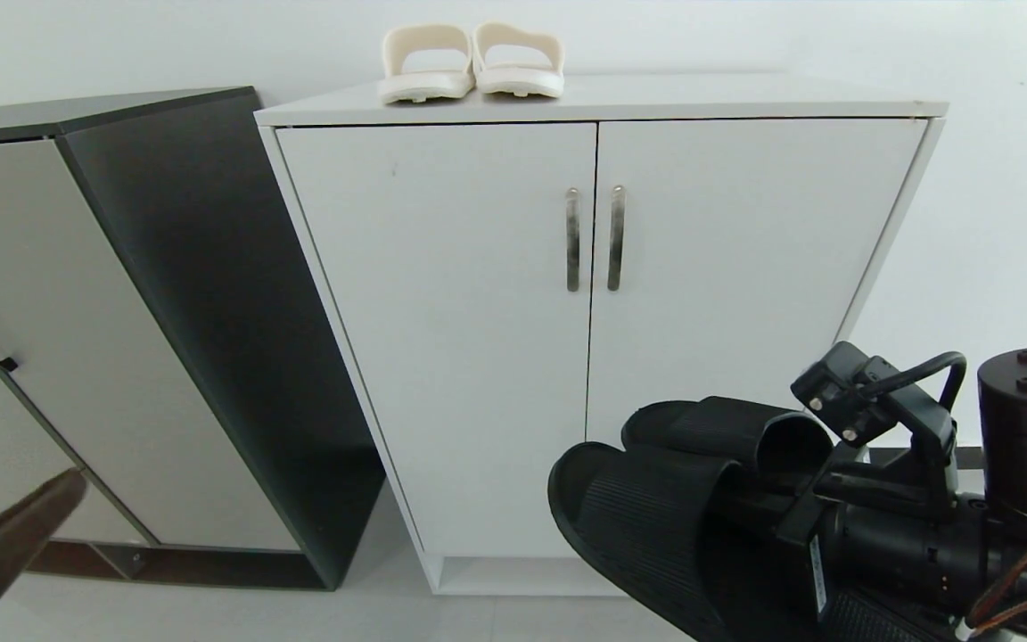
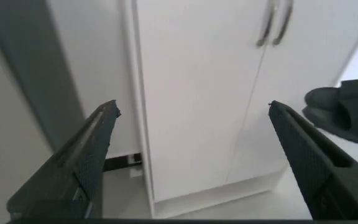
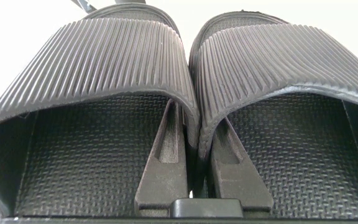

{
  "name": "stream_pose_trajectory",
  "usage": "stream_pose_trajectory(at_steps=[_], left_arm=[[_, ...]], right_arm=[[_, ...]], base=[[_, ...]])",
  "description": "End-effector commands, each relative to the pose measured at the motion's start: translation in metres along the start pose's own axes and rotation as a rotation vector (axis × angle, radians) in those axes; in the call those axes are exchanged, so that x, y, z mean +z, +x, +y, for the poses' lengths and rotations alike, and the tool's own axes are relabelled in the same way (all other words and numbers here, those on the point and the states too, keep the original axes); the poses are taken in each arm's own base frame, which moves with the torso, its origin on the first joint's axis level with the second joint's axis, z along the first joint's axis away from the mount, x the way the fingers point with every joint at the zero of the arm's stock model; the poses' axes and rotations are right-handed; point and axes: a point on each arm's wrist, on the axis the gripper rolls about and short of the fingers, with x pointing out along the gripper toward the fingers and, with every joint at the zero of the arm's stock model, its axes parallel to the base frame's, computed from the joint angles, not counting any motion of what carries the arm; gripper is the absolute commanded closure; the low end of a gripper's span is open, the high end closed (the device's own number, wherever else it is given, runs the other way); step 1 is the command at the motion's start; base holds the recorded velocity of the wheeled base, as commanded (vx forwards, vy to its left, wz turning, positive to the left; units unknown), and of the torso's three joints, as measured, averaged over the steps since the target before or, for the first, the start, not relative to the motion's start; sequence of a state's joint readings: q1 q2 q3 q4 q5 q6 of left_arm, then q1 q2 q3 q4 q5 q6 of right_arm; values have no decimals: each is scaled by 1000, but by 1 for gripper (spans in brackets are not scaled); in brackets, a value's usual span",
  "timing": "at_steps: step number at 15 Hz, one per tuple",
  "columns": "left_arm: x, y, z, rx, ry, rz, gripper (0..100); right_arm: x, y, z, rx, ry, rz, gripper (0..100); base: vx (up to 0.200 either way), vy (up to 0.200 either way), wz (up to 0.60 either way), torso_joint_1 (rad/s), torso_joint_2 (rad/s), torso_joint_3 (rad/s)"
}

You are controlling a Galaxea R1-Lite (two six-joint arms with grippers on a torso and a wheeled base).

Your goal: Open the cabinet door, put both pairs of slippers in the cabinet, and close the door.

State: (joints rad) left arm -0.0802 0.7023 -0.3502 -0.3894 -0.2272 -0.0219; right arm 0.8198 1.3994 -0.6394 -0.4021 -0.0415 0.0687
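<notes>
Right gripper [image 3: 194,149] first: it's closed on the pair of black ribbed rubber slippers [image 1: 647,517], 1 finger slid inside each shoe, pinching the 2 adjoining side walls together. They look light and soft, so I judge the pinch is enough, though the toes could sag or swing when I move.

Left gripper [image 2: 192,107] hangs low on my left with its jaws spread wide and nothing in them, facing the front of the cabinet.

Ahead stands the white 2-door wooden cabinet [image 1: 442,357], both doors shut. The 2 slim vertical metal bar handles [image 1: 572,239] sit side by side at the centre seam. Those are stiff and smooth, so mid-bar is probably the safest place to grab.

Farthest off, the pair of beige foam slippers [image 1: 471,62] sits side by side on the cabinet top [image 1: 701,94], towards its left end. They look as light and squashy as the black pair, so pinching the touching inner walls should suit them too.
</notes>
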Motion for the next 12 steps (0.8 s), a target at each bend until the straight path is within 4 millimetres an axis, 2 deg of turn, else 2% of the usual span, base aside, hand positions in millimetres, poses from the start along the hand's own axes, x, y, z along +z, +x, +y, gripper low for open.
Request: stream_pose_trajectory(at_steps=[1, 6, 8, 9, 12], left_arm=[[-8, 72, -10, -206, -21, 126, 0], [-1, 131, -57, -357, -17, 83, 0], [2, 141, -67, -392, -17, 82, 0], [10, 151, -78, -441, -19, 63, 0], [22, 179, -91, -532, -24, 42, 0]], right_arm=[[2, 0, 0, 3, 0, -6, 100], [1, 1, 1, 12, -21, -6, 100], [0, 2, 1, 14, -19, -10, 100], [-1, 5, 1, 21, -19, -7, 100], [-5, 5, 1, 40, -21, 7, 100]], base=[[0, 0, 0, 0, 0, 0], [0, 0, 0, 0, 0, 0], [0, 0, 0, 0, 0, 0], [0, 0, 0, 0, 0, 0], [0, 0, 0, 0, 0, 0]])
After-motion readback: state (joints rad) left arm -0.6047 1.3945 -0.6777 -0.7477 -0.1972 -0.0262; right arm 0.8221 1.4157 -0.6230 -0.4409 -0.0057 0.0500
